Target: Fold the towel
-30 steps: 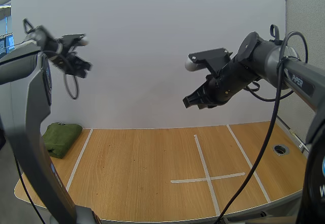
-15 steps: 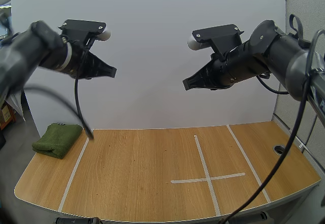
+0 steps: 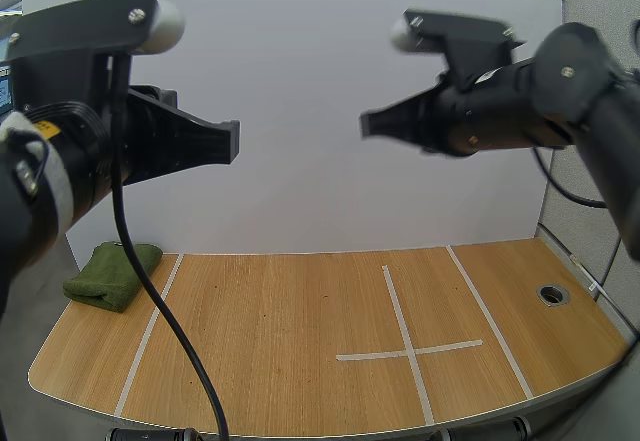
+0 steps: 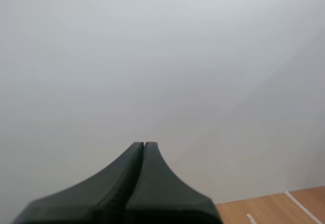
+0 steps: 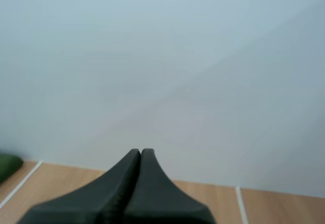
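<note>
A folded green towel (image 3: 112, 272) lies at the table's far left, outside the white tape line. My left gripper (image 3: 232, 141) hangs high above the table's left half, fingers shut together as one dark wedge (image 4: 143, 147). My right gripper (image 3: 366, 126) hangs high over the middle, also shut on nothing (image 5: 140, 153). Both point toward each other and toward the white back wall, far from the towel. A corner of the green towel (image 5: 7, 165) shows at the table's edge in the right wrist view.
The wooden table (image 3: 300, 341) carries white tape lines forming a cross (image 3: 408, 350) at its right half and a line (image 3: 150, 331) near the left. A round cable hole (image 3: 553, 294) sits at the far right. A white wall stands behind the table.
Both arms have risen and swung nearer the camera, so the grippers loom larger and higher. The towel has stayed in place.
</note>
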`<action>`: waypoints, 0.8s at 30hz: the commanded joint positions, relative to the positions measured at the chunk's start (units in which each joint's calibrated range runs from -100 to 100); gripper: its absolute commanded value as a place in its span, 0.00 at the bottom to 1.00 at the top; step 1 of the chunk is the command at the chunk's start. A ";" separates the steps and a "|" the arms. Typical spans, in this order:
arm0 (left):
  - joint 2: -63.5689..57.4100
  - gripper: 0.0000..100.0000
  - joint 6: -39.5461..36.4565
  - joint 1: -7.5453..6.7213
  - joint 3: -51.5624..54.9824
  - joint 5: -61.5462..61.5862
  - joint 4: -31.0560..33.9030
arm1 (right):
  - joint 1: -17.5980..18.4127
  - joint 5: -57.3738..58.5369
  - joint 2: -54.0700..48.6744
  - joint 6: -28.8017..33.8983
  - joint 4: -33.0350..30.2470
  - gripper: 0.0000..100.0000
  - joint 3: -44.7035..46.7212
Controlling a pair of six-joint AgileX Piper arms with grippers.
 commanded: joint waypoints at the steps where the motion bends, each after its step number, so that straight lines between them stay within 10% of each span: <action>1: -0.37 0.00 -2.87 -0.19 0.27 6.15 0.16 | -0.17 -19.26 -11.89 10.60 -7.35 0.00 -0.07; 10: -0.89 0.00 -2.50 -0.09 1.69 -1.29 2.97 | -0.17 -32.73 -16.68 11.27 -7.30 0.00 3.00; 24: -15.13 0.00 4.54 6.07 13.50 -2.04 -5.35 | -0.17 -57.25 -29.62 1.48 -7.30 0.00 27.95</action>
